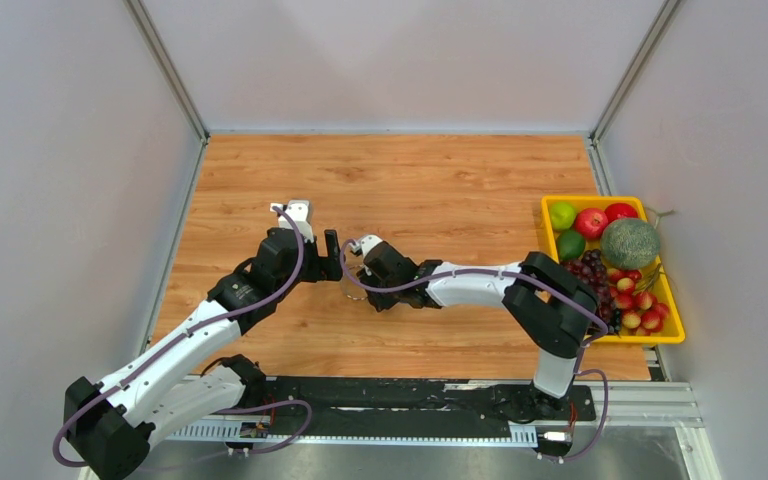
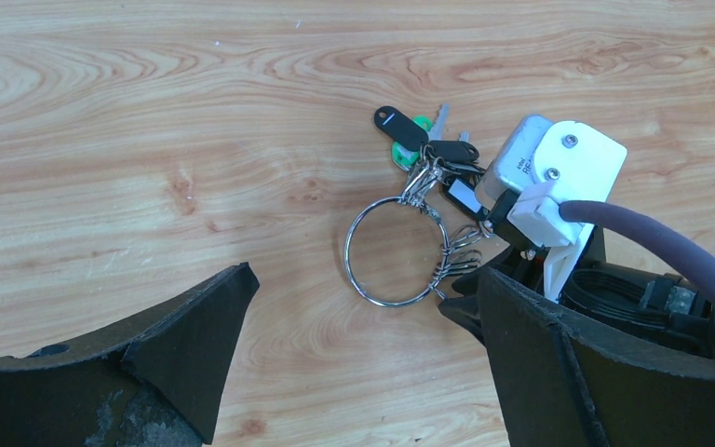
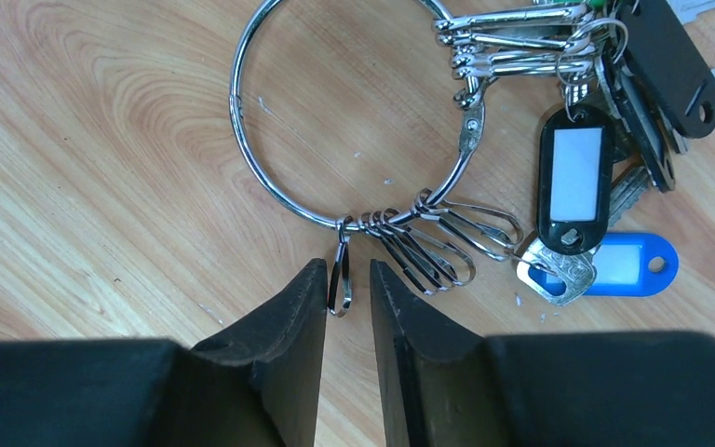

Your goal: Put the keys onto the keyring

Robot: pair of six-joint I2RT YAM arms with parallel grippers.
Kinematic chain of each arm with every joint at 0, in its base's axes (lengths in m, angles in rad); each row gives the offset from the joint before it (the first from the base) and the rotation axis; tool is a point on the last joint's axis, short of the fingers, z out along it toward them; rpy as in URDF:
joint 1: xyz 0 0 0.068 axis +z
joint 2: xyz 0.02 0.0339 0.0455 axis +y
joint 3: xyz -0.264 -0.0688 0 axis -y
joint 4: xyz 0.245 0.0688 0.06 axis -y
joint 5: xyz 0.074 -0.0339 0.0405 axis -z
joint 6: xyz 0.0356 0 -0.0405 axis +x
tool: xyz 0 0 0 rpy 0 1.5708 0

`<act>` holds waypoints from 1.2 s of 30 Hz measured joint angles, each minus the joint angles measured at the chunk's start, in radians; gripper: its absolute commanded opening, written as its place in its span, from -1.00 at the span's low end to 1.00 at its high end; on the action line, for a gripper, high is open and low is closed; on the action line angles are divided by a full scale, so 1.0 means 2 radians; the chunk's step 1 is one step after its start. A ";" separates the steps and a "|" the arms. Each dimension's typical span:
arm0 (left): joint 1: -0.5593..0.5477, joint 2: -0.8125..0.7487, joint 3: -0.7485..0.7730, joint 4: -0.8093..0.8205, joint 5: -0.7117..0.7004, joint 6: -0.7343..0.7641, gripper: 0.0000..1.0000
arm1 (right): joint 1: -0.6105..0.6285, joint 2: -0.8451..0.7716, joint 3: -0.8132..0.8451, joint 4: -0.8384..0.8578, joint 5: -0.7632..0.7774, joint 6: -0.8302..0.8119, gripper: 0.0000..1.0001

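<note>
Right wrist: keys (image 3: 573,177) are already hanging on the keyring (image 3: 233,102); right end effector (image 3: 346,275) is straddling one clip (image 3: 340,284), barely open; left end effector (image 2: 358,284) is gaping, empty.

Walls (image 1: 60,150): plain grey, three sides | table (image 1: 410,170): wood grain, evenly lit | yellow tray (image 1: 660,337): well right of right gripper (image 3: 346,277)

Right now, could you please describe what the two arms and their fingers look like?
Both the left arm and right arm have white links between bulky black joints, with a purple-grey cable looped along each. The left fingers and right fingers are matte black wedges. A white screwed bracket sits at the right wrist.
</note>
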 measured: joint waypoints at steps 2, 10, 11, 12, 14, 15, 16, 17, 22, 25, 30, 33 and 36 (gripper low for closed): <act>0.000 0.000 0.000 0.000 0.000 0.000 1.00 | 0.002 -0.001 -0.001 0.000 0.006 0.000 -0.42; 0.000 0.000 0.000 0.000 0.002 0.000 1.00 | 0.015 -0.016 -0.017 -0.006 0.023 0.000 -0.53; 0.000 0.000 0.000 0.000 0.002 0.000 1.00 | 0.015 -0.017 -0.019 -0.006 0.025 0.000 -0.57; 0.000 0.000 0.000 0.000 0.002 0.000 1.00 | 0.016 -0.019 -0.022 -0.006 0.027 0.001 -0.60; 0.000 0.000 0.000 0.000 0.003 0.000 1.00 | 0.017 -0.021 -0.024 -0.007 0.032 0.001 -0.62; 0.000 0.000 0.000 0.000 0.004 0.000 1.00 | 0.017 -0.021 -0.024 -0.007 0.034 0.001 -0.62; 0.000 0.000 0.000 0.000 0.004 0.000 1.00 | 0.018 -0.021 -0.024 -0.007 0.036 0.001 -0.62; 0.000 0.000 0.000 0.000 0.005 0.000 1.00 | 0.018 -0.021 -0.024 -0.007 0.037 0.001 -0.61; 0.000 0.000 0.000 0.000 0.008 0.000 1.00 | 0.019 -0.021 -0.024 -0.007 0.039 0.001 -0.57; 0.000 0.000 0.000 0.000 0.009 0.000 1.00 | 0.019 -0.021 -0.022 -0.008 0.039 0.000 -0.55; 0.000 0.000 0.000 0.000 0.009 0.000 1.00 | 0.020 -0.015 -0.018 -0.007 0.039 0.000 -0.55; 0.000 0.000 0.000 0.000 0.009 0.000 1.00 | 0.020 -0.015 -0.017 -0.006 0.039 -0.001 -0.56; 0.000 0.000 0.000 0.000 0.009 0.000 1.00 | 0.020 -0.015 -0.017 -0.006 0.039 -0.001 -0.60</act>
